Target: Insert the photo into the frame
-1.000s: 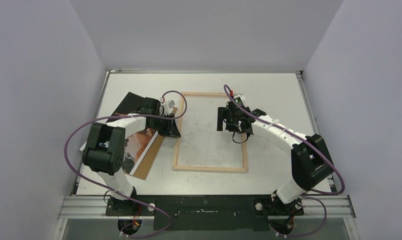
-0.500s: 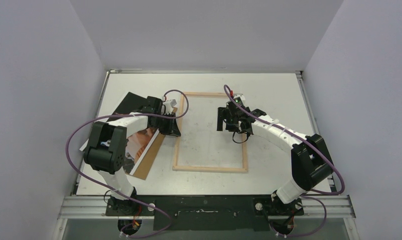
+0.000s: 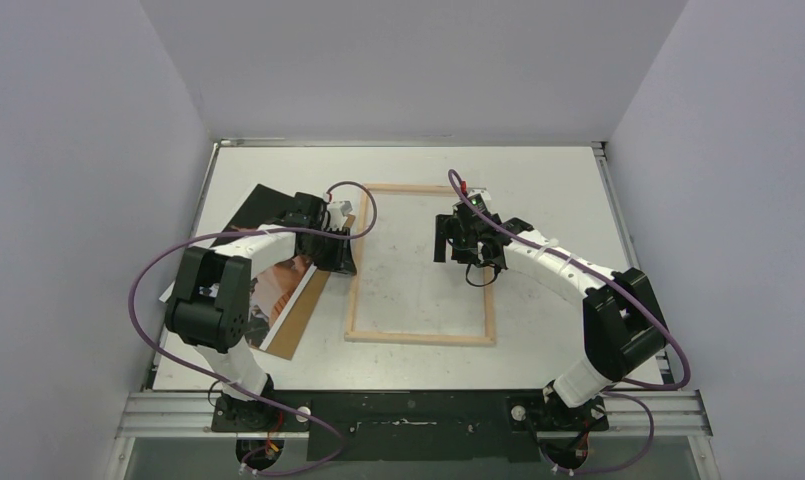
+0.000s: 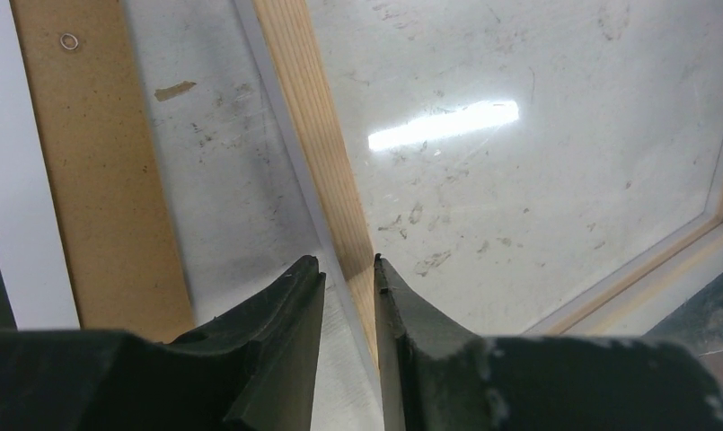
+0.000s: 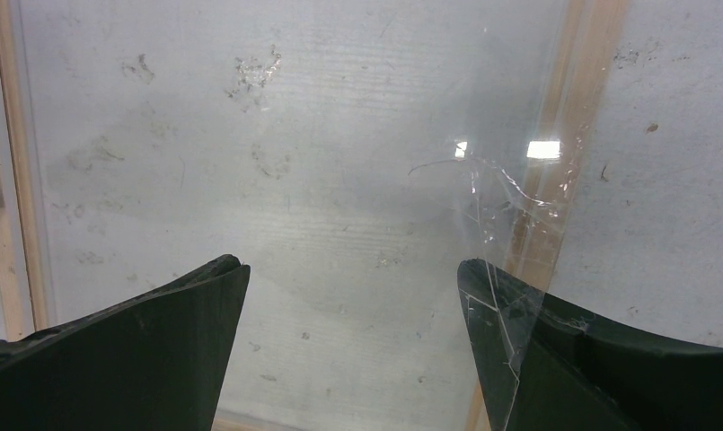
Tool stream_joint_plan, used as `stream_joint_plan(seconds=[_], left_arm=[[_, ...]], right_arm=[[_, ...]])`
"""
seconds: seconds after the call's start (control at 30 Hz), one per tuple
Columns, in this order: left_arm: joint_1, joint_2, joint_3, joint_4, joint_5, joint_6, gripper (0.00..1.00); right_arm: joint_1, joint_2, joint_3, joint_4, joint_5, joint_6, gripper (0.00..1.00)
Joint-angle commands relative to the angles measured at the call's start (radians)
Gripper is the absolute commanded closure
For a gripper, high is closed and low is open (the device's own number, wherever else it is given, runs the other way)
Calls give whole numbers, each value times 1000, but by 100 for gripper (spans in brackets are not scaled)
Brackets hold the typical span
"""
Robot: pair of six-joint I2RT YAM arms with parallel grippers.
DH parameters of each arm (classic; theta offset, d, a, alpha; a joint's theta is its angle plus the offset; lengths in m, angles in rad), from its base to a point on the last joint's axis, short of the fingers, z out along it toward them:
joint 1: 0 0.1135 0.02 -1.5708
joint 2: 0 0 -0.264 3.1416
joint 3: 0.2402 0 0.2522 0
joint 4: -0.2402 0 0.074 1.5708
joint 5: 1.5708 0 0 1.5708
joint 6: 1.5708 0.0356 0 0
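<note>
The frame (image 3: pixel 421 338) of light wood lies flat mid-table, with a clear pane in it that shows glare. Its left slat (image 4: pixel 314 153) runs between the fingers of my left gripper (image 4: pixel 348 262), which stand close together around the slat without squeezing it. From above, that left gripper (image 3: pixel 343 258) sits at the frame's left side. The photo (image 3: pixel 283 282) lies face up to the left, partly hidden under my left arm. My right gripper (image 5: pixel 353 265) hangs open over the frame's right half (image 3: pixel 448 238). A cracked clear sheet edge crosses its right fingertip (image 5: pixel 492 305).
A brown fibreboard backing panel (image 3: pixel 300 322) lies under the photo, and its edge (image 4: pixel 97 180) runs just left of the frame. Grey walls close in the table on three sides. The arm bases and a metal rail (image 3: pixel 408 410) stand at the near edge.
My left gripper has shifted very slightly at the frame's left slat. The right arm and the frame have not visibly moved.
</note>
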Motion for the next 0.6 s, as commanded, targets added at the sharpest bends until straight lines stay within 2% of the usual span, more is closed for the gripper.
stream_joint_plan(seconds=[0.0,0.17,0.3,0.4,0.57], left_arm=[[0,-37,33,-17,-22,33,72],[-12,5,23,1,-7,39,62],[-22,28,23,9,4,41,61],[-23,47,29,0,-1,47,64],[-24,59,23,7,-21,50,73]], right_arm=[[-1,-57,1,34,-13,12,10],[-1,-56,1,34,-15,14,10],[0,-55,0,32,-15,14,10],[-2,-56,1,31,-15,14,10],[-5,-57,4,27,-15,13,10]])
